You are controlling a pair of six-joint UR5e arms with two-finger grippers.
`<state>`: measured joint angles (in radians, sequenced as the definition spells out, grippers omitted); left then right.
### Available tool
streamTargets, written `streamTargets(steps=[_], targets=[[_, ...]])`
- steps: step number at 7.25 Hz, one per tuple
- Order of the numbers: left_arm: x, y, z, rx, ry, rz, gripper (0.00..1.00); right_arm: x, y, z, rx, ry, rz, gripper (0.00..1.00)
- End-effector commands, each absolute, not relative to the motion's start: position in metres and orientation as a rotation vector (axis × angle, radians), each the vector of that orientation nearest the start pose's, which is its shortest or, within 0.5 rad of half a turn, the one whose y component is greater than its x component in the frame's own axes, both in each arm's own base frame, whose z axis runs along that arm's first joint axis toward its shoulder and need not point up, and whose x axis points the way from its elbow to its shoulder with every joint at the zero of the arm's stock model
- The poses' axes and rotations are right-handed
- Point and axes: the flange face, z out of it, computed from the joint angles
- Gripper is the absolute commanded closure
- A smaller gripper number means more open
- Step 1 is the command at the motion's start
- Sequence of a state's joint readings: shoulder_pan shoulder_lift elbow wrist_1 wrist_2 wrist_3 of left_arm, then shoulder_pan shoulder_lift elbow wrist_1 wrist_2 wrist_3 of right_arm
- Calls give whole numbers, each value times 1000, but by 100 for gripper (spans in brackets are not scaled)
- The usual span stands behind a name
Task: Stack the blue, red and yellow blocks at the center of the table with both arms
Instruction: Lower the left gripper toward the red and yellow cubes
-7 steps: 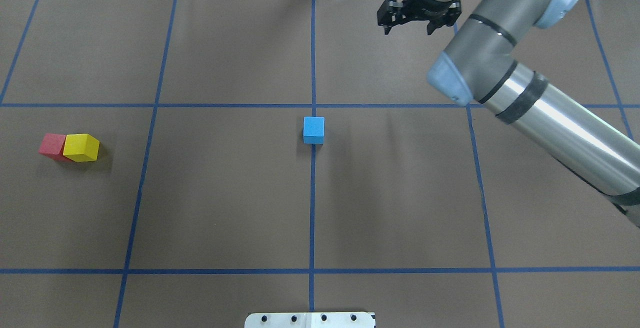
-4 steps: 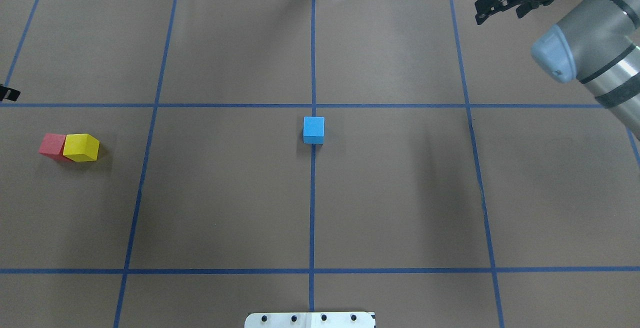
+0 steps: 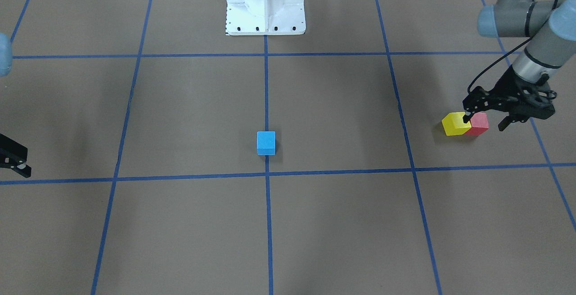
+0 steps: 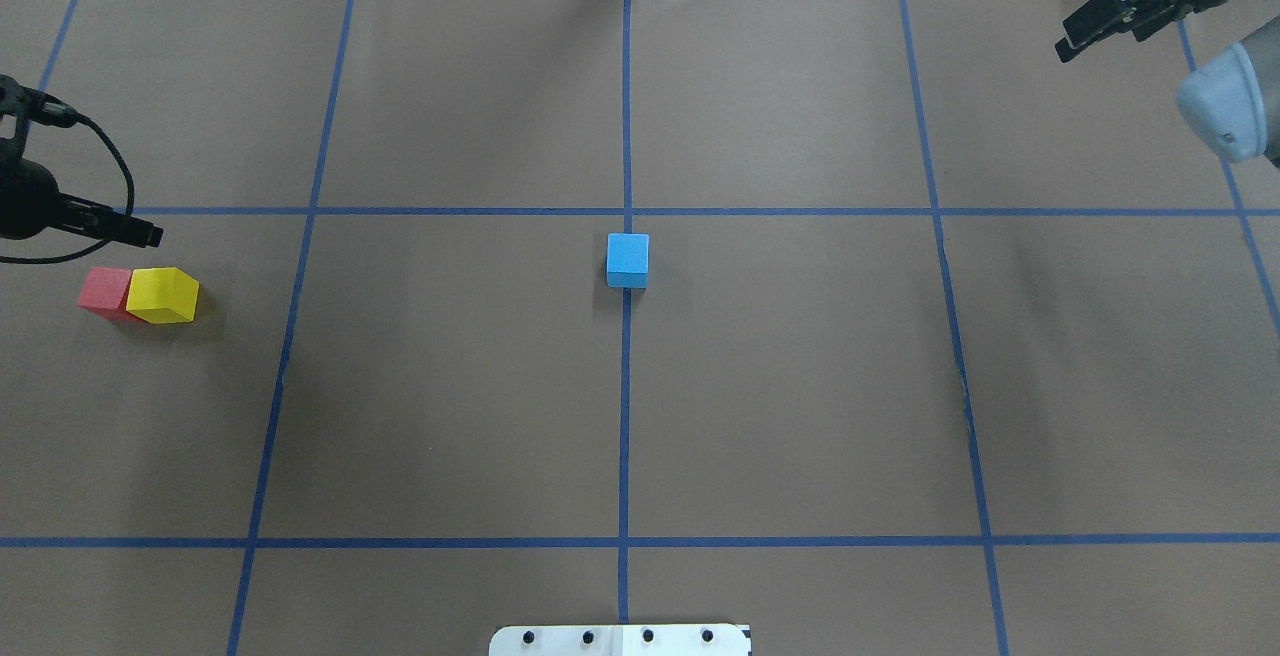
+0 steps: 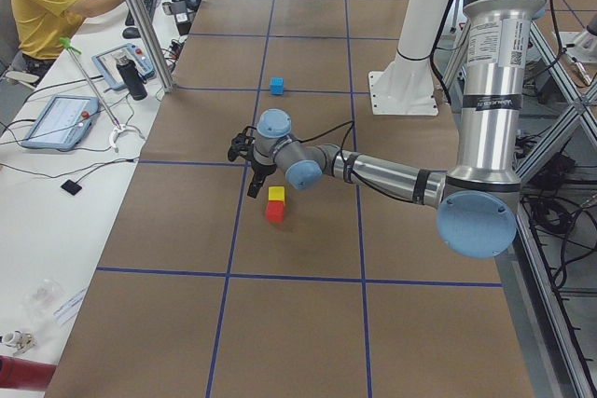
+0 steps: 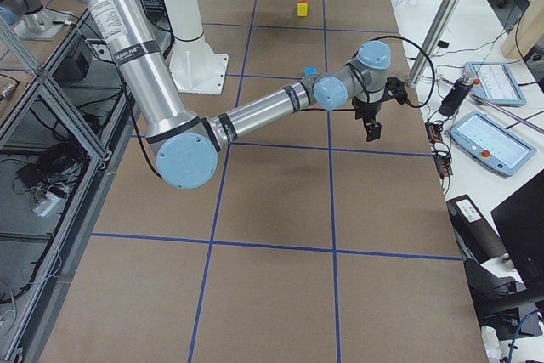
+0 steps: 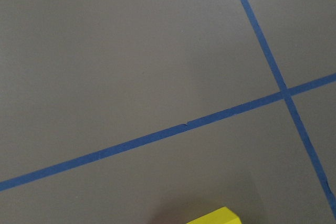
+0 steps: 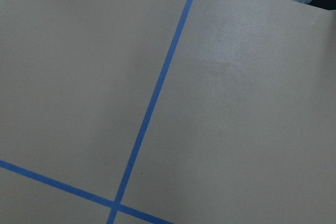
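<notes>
blue block (image 4: pixel 627 258): small plain blue cube, alone mid-desk. Sits on the long blue tape line, just robot-side of a crossing. Nothing on top.
yellow block (image 4: pixel 163 295): small yellow cube at the robot's L end of the desk, turned a bit askew. Touches the red block and lies on its centre-facing side.
red block (image 4: pixel 104 291): small red cube, flat on the desk on the outer side of the yellow one.
left hand (image 3: pixel 484 122): black 2-finger unit, fingers spread wide, holding nothing. Hovers near the red/yellow pair on the side away from the robot base, no contact. Its wrist cam catches only a yellow corner at the btm edge.
right hand (image 4: pixel 1100 21): over the far R corner, well apart from all 3 blocks. Fingers spread wide.
desk (image 4: pixel 450 386): brown paper cover w/ blue tape grid.
stack: not begun; all 3 blocks lie on the desk.
</notes>
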<state>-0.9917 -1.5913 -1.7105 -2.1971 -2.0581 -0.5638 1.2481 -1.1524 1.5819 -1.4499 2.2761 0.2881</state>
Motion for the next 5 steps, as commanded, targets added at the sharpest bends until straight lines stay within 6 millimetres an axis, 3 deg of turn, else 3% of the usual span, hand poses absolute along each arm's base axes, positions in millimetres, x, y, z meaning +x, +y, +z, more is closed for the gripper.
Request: streamTargets(steps=[1, 3, 5], targets=[[227, -481, 517, 527, 734, 511, 0, -139, -641, 403, 298, -813, -228, 0], [229, -480, 517, 675, 643, 892, 0, -139, -639, 406, 294, -810, -226, 0], [227, -477, 530, 736, 566, 1122, 0, -137, -636, 417, 281, -804, -219, 0]])
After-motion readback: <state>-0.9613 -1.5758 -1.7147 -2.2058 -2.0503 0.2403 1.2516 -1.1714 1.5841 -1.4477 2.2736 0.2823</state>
